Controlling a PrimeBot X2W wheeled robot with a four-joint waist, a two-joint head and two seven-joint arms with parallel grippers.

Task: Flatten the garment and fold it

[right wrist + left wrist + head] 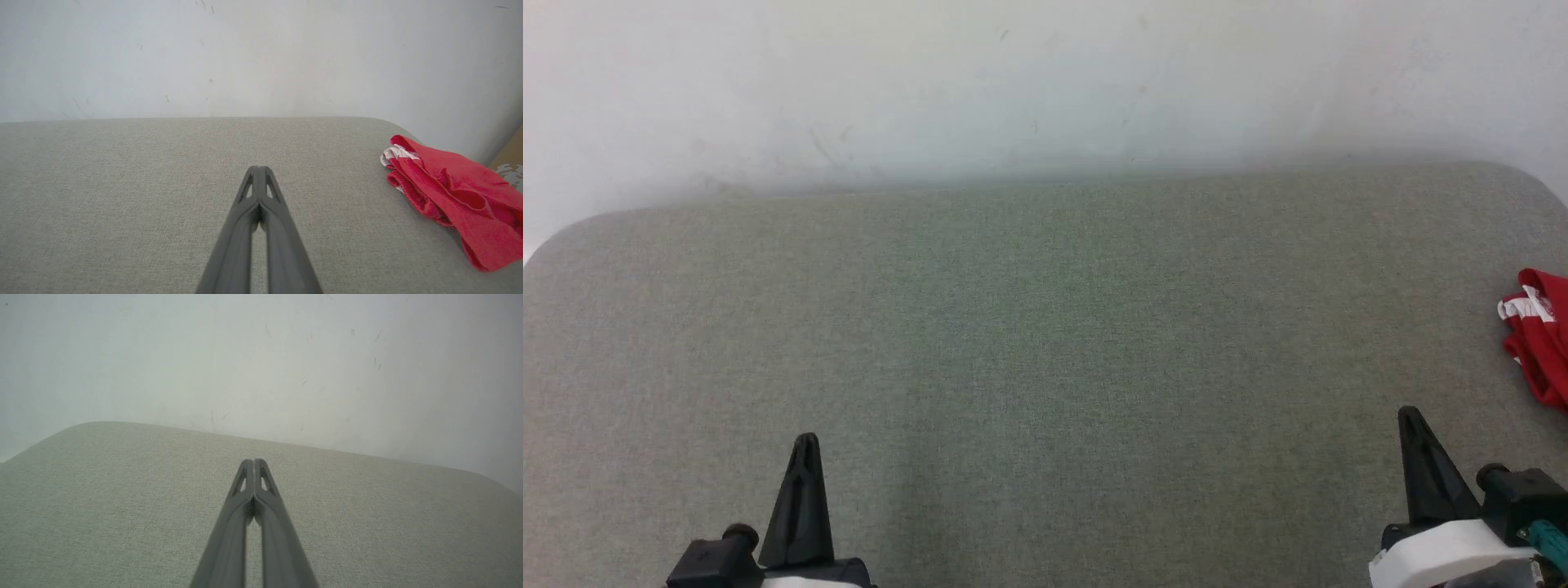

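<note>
My left claw sat low on the left in the head view. Its two dark fingers were pressed together into one point with nothing between them. From the left wrist I saw the same thing: the fingers met at their tips above bare grey-green cloth.

My right claw sat low on the right, and it too was closed on nothing. In the right wrist view its tips touched over the tabletop.

The tabletop was covered in a woven grey-green fabric and had rounded far corners. It ran back to a pale, lightly scuffed wall.

The red shorts lay in a crumpled heap near the right edge of the tabletop. They were to the right of my right claw, a little farther toward the wall, and apart from it. In the head view the picture's edge cut them off. A white band showed at the end of the heap nearer the wall, and the rest was bunched in loose folds. I could make out no lettering.
</note>
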